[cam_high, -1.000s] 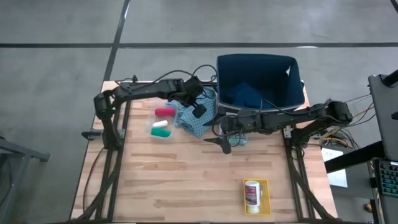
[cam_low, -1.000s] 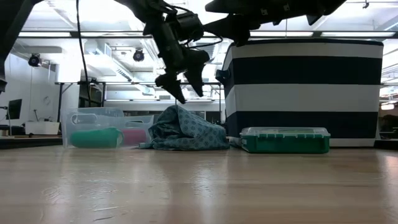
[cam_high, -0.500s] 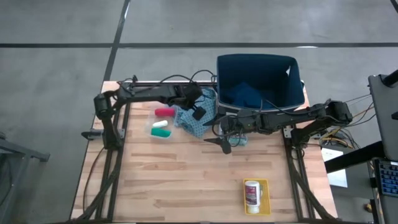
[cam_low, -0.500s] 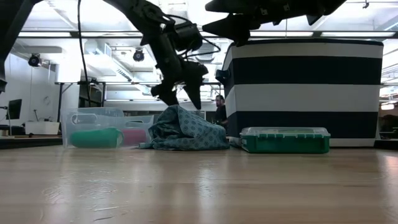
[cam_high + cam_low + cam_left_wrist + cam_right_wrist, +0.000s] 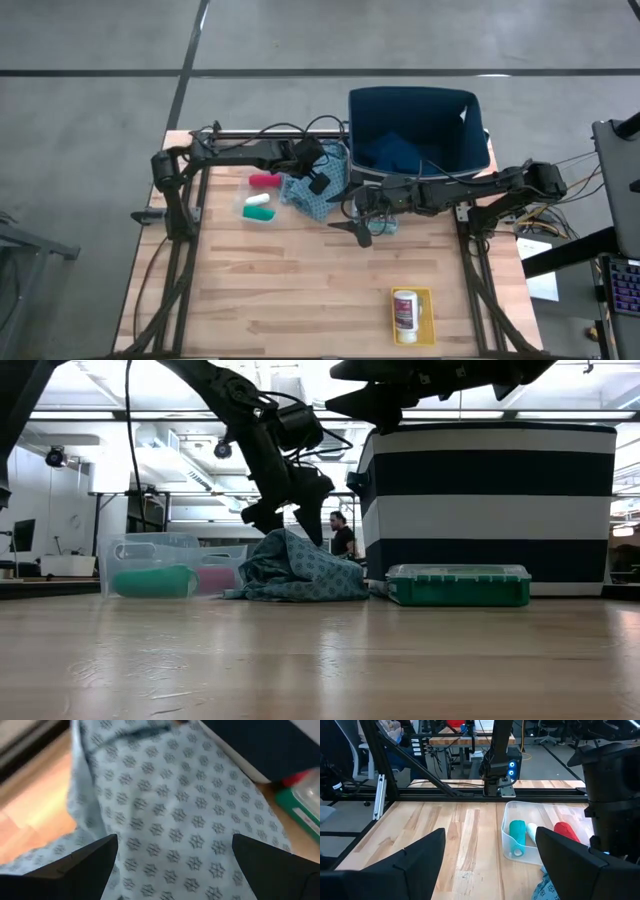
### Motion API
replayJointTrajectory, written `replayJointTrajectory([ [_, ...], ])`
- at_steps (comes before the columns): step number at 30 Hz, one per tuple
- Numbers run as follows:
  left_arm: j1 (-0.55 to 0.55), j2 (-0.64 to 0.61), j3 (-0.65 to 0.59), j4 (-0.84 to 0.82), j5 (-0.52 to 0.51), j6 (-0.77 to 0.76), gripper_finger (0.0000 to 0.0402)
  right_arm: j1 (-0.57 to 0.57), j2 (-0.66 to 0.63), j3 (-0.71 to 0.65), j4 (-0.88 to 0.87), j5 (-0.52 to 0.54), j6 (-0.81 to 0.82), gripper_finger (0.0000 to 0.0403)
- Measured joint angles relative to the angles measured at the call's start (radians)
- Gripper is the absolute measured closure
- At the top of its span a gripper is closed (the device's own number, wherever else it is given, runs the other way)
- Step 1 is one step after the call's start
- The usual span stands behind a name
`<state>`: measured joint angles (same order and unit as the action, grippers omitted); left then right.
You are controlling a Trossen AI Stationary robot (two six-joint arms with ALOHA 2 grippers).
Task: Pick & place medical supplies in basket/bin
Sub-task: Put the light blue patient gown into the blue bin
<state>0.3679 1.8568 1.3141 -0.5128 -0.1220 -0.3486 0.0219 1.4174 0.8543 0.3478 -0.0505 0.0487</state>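
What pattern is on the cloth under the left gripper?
Light blue with small dark flower-like motifs on the cloth; the left wrist view shows it best.

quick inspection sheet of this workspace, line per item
surface: wooden table, mostly bare at the front
job's things: light-blue patterned cloth heaped beside the striped bin; dark teal folded cloth inside the bin; red, green and white cylinders in a clear tray; white pill bottle lying on a yellow tray
clutter: green lidded box by the bin
grippers: left hand open just above the patterned cloth; right hand open, holding nothing
cables: black loops along the left arm
surroundings: a person far behind
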Motion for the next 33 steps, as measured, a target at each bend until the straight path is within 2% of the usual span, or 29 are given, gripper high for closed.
replayJointTrajectory([
  [3,-0.005,0.000,-0.001,-0.002,0.043,0.000,0.0002,0.000,0.000,0.000,0.000,0.000,-0.003,0.0101],
  [7,-0.022,0.000,-0.020,0.026,0.052,0.000,0.0002,0.000,0.000,0.000,0.000,0.000,0.000,0.0097],
  [19,-0.044,-0.001,-0.146,0.157,0.047,-0.054,0.0002,0.000,0.000,0.000,0.000,0.000,0.000,0.0085],
  [27,-0.050,-0.004,-0.226,0.258,0.047,-0.075,0.0002,0.000,0.000,0.000,0.000,0.000,-0.001,0.0093],
  [33,-0.061,-0.006,-0.251,0.269,0.035,-0.089,0.0002,0.000,0.000,0.000,0.000,0.000,0.000,0.0100],
])
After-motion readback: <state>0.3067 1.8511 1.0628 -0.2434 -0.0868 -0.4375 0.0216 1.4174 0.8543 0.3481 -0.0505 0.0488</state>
